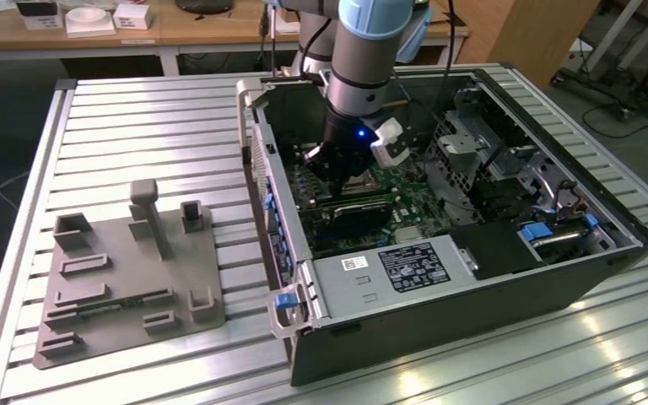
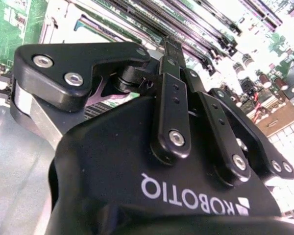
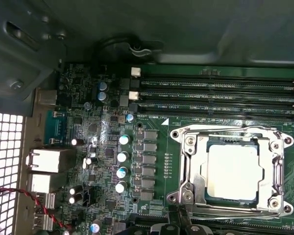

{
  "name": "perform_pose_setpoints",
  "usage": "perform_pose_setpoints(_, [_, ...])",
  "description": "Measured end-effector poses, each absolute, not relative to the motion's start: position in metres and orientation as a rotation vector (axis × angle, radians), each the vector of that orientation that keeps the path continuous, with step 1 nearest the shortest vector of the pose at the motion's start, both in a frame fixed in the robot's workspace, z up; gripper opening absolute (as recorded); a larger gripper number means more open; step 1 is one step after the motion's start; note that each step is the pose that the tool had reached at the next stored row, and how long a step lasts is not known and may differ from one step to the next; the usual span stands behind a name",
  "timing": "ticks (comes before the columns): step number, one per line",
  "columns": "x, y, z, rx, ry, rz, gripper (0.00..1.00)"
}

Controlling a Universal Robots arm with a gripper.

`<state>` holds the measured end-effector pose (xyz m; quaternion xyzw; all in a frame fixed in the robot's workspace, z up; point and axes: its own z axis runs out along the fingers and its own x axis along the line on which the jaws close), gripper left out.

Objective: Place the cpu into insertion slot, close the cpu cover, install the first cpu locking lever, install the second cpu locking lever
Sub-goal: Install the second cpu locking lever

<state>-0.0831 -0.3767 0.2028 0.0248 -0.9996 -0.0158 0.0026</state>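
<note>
Open computer case (image 1: 437, 278) holds motherboard; cpu (image 3: 233, 172) sits in insertion slot (image 3: 186, 171)

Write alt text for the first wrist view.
A silvery cpu sits in the insertion slot on a green circuit board, framed by the closed cpu cover. Long black memory slots run beside it, and small capacitors stand in a row nearby.

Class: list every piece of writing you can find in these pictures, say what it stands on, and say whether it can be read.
gripper: white maker's lettering on its housing, seen upside down in the second wrist view; a brand mark, so not quoted.
black label: white print, too small to read.
memory slots: white lettering printed alongside them, only partly readable, with "DIMM" and "CPU" made out.
cpu: the top glares white; nothing readable.
</note>
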Motion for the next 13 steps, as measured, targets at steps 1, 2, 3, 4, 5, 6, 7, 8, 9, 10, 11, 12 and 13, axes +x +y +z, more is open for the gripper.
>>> perform_pose_setpoints(1, [-0.0831,-0.3767,0.2026,0.078,-3.135,-0.051,0.11])
perform_pose_setpoints(2, [-0.0831,-0.3767,0.2024,0.078,-3.135,-0.052,0.11])
perform_pose_setpoints(3, [-0.0832,-0.3767,0.2022,0.078,-3.135,-0.052,0.11])
perform_pose_setpoints(4, [-0.0832,-0.3767,0.2019,0.078,-3.135,-0.053,0.11])
perform_pose_setpoints(5, [-0.0832,-0.3767,0.2016,0.078,-3.135,-0.055,0.11])
perform_pose_setpoints(6, [-0.0831,-0.3767,0.2013,0.078,-3.135,-0.056,0.11])
perform_pose_setpoints(7, [-0.0831,-0.3767,0.2012,0.078,-3.135,-0.057,0.11])
perform_pose_setpoints(8, [-0.0831,-0.3767,0.2010,0.078,-3.135,-0.058,0.11])
perform_pose_setpoints(9, [-0.0831,-0.3766,0.2009,0.078,-3.135,-0.059,0.11])
perform_pose_setpoints(10, [-0.0831,-0.3766,0.2008,0.078,-3.135,-0.061,0.11])
perform_pose_setpoints(11, [-0.0831,-0.3765,0.2006,0.078,-3.135,-0.063,0.11])
perform_pose_setpoints(12, [-0.0831,-0.3765,0.2006,0.078,-3.135,-0.065,0.11])
perform_pose_setpoints(13, [-0.0831,-0.3764,0.2005,0.078,-3.135,-0.067,0.11])
